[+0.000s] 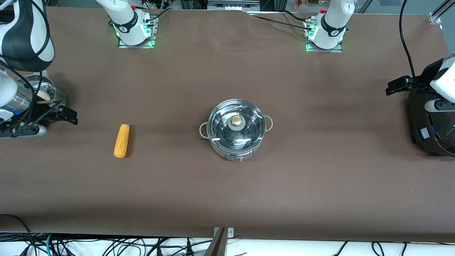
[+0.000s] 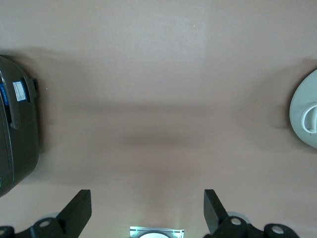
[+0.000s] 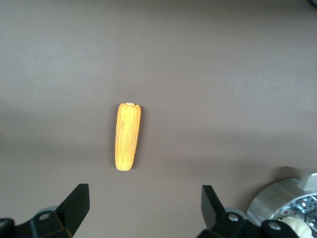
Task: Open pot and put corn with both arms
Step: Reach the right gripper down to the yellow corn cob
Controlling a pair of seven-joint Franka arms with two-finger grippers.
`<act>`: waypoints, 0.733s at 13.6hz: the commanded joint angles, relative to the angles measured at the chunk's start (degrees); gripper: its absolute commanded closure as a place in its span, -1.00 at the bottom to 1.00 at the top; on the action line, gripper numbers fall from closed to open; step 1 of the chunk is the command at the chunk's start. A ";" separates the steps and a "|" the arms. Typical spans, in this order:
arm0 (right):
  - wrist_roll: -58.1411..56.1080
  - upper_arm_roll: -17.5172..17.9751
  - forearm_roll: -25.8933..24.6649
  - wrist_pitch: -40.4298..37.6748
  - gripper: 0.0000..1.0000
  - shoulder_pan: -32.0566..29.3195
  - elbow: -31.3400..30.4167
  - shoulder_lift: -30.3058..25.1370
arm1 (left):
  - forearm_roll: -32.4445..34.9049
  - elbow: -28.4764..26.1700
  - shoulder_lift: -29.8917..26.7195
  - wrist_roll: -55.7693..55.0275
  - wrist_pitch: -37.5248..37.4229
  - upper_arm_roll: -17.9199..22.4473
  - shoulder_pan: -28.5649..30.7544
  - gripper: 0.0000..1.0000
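The steel pot (image 1: 236, 129) stands mid-table with its clear glass lid (image 1: 227, 133) on it, the knob (image 1: 237, 121) on top. Its pale rim also shows in the left wrist view (image 2: 304, 116). The yellow-orange corn (image 1: 122, 140) lies on the table toward the right arm's end, and it shows in the right wrist view (image 3: 128, 136). My right gripper (image 1: 72, 117) hangs open and empty beside the steamer, apart from the corn; its fingers (image 3: 74, 203) stand wide. My left gripper (image 1: 391, 89) hangs open and empty by the black cooker, with its fingers (image 2: 79, 208) wide apart.
A perforated steel steamer (image 1: 41, 89) with a bun (image 1: 44, 95) stands at the right arm's end, also in the right wrist view (image 3: 292, 206). A large black cooker (image 1: 428, 121) stands at the left arm's end, also in the left wrist view (image 2: 17, 129). Brown table (image 1: 320, 177).
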 commanded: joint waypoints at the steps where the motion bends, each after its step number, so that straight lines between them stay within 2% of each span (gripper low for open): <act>1: 0.76 0.20 0.10 1.23 -1.00 -0.40 1.24 2.09 | -0.88 0.22 -0.71 -0.58 -0.18 0.01 -0.05 -1.00; 4: 0.85 0.29 0.10 3.95 -1.00 -0.93 0.27 3.93 | -0.88 0.22 -0.62 -0.59 -0.18 0.09 -0.05 -1.00; 7: 1.03 0.64 0.54 12.63 -1.00 -0.66 -2.19 7.79 | -0.79 0.22 -0.62 0.03 -0.10 0.10 0.04 -1.00; 10: 5.85 0.90 0.80 14.85 -1.00 1.70 -2.46 10.52 | -0.62 0.22 0.87 0.29 -0.10 0.01 -0.14 -1.00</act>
